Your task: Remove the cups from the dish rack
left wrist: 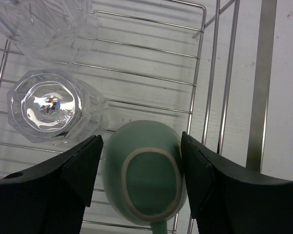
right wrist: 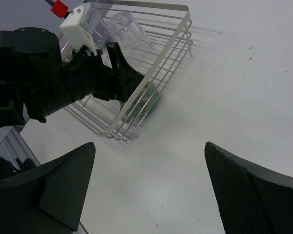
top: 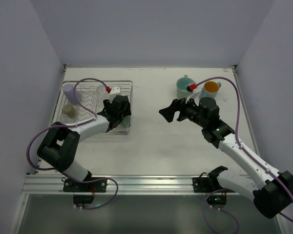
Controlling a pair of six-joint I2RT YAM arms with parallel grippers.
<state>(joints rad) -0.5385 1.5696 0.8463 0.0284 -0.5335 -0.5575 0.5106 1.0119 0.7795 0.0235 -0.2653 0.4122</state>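
Note:
The silver wire dish rack (top: 90, 127) lies at the left of the table. My left gripper (top: 118, 113) hangs over its right end. In the left wrist view its open jaws (left wrist: 141, 146) straddle an upside-down mint-green mug (left wrist: 146, 185); the right finger (left wrist: 200, 170) touches it and the left finger stands just off it. Two clear glasses (left wrist: 51, 105) (left wrist: 44, 24) stand behind it. A lavender cup (top: 71, 92) and a beige cup (top: 68, 111) stand at the rack's left end. My right gripper (top: 173, 111) is open and empty above bare table (right wrist: 149, 146).
A second mint-green mug (top: 184, 87) and a blue mug with orange inside (top: 211, 89) stand on the table at the back right. The right wrist view shows the rack's corner (right wrist: 171, 53), the racked mug (right wrist: 144, 105) and the left arm (right wrist: 49, 83). Walls enclose the table.

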